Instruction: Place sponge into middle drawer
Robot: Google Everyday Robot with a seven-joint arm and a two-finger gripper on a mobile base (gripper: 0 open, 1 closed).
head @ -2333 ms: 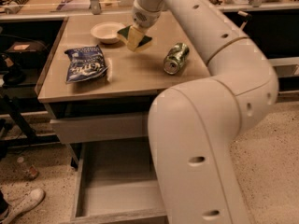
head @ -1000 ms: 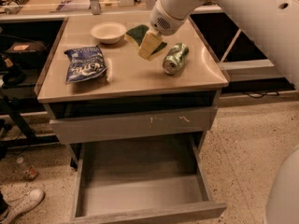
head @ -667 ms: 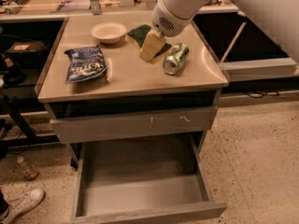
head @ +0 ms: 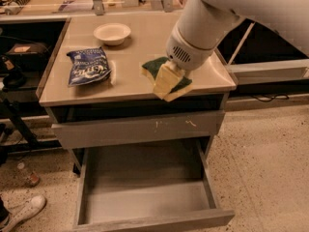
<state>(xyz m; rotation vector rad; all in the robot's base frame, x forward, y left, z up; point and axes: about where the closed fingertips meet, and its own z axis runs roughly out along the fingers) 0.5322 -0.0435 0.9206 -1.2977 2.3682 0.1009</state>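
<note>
Gripper (head: 171, 74) above tan desk (head: 135, 47) front edge, jaws clamped on rectangular yellow-green foam sponge (head: 163, 85); grey metal middle drawer (head: 145, 203) open below.

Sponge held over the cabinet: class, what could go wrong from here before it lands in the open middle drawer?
1. The pincer holds the sponge tilted at the front edge of the cabinet top, not over the middle drawer; released now, it may miss.
2. Going down, the sponge may catch the scratched drawer front that sits above the open drawer.
</note>
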